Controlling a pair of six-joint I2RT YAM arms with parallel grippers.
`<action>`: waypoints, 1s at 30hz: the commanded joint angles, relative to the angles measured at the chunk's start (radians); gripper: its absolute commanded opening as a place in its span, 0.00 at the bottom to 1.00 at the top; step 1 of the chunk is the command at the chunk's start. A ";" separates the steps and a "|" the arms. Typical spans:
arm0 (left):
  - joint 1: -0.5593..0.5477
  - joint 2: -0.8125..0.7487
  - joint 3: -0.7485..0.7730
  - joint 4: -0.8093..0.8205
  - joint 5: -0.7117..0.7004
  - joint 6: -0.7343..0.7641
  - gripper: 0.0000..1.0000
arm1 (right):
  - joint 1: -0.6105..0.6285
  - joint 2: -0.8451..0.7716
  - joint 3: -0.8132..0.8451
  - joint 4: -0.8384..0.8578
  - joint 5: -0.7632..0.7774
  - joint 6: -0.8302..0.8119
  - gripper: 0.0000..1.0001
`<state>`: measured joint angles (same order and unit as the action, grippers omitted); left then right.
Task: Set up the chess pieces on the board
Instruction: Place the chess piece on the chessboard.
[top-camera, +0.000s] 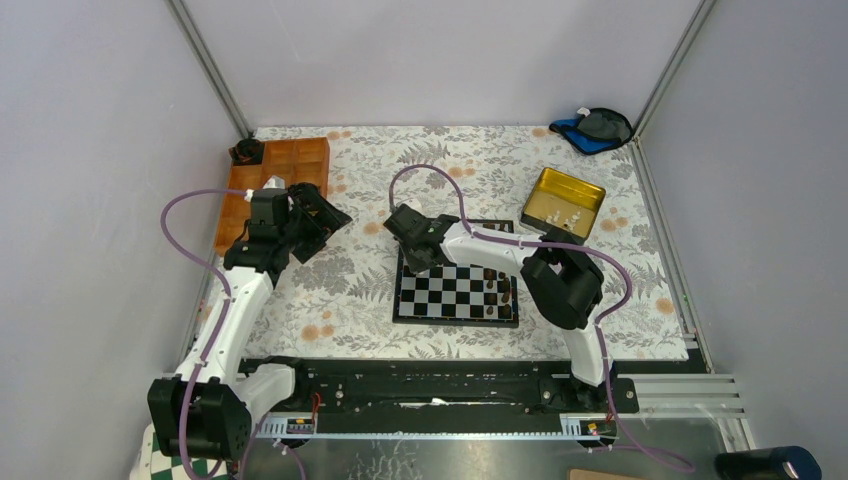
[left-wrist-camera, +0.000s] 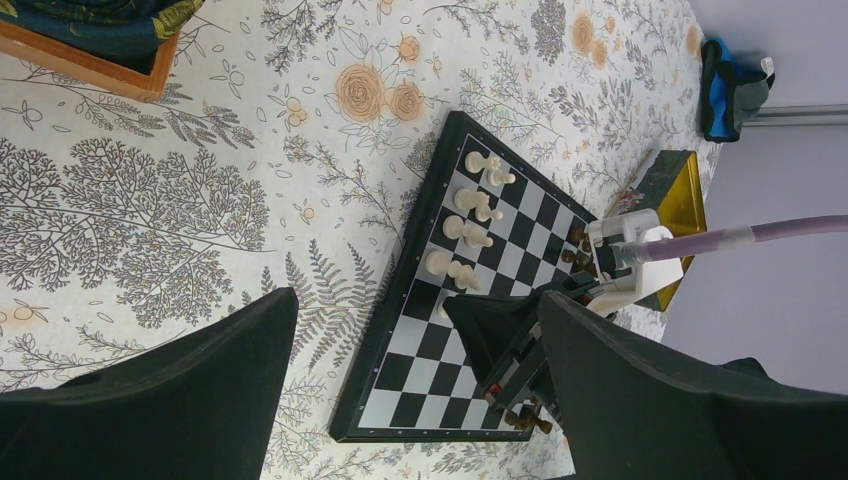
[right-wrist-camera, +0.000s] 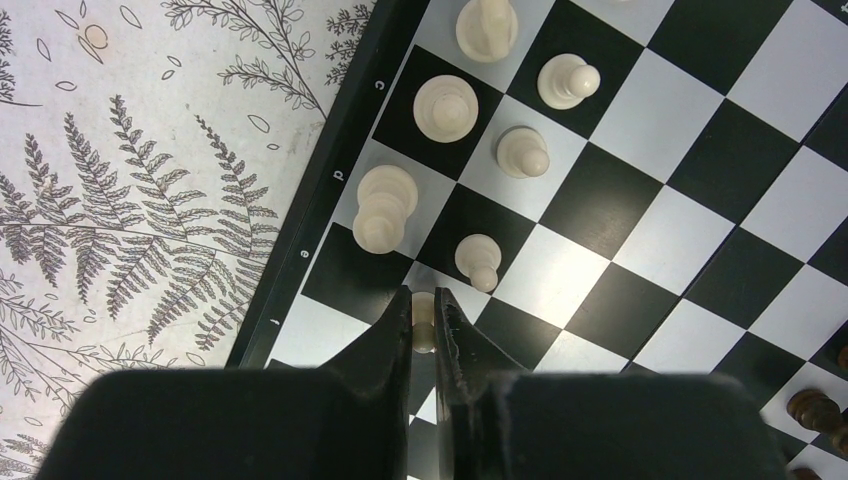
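Observation:
The board (right-wrist-camera: 340, 170) lies mid-table, black-framed with black and pale squares. Several white chess pieces (right-wrist-camera: 445, 107) stand in two rows by its left edge, seen in the left wrist view as a cluster of white pieces (left-wrist-camera: 470, 215). My right gripper (right-wrist-camera: 423, 300) is shut on a small white pawn (right-wrist-camera: 423, 320), low over a square in that second row. From above, the right gripper (top-camera: 415, 255) sits over the board's (top-camera: 455, 295) far left corner. My left gripper (top-camera: 320, 215) hangs open and empty above the cloth, left of the board; its dark fingers (left-wrist-camera: 150, 400) frame the view.
Dark brown pieces (top-camera: 497, 285) stand along the board's right side. A gold tin (top-camera: 563, 203) holding small white pieces sits behind the board on the right. An orange compartment tray (top-camera: 275, 175) lies at the back left, and a blue-and-black object (top-camera: 595, 128) lies in the far right corner.

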<state>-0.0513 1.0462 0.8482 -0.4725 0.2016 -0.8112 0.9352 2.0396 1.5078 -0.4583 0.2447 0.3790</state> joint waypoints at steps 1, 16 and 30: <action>0.007 0.001 0.005 0.028 -0.007 0.010 0.98 | 0.007 -0.024 0.013 0.003 0.028 -0.013 0.00; 0.007 -0.015 -0.006 0.027 -0.001 0.004 0.98 | 0.005 -0.038 -0.013 0.001 0.036 -0.002 0.00; 0.007 -0.019 -0.005 0.026 0.007 0.003 0.98 | 0.007 -0.056 -0.022 -0.005 0.046 0.006 0.00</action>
<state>-0.0513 1.0435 0.8478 -0.4725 0.2020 -0.8120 0.9352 2.0342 1.4944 -0.4496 0.2523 0.3790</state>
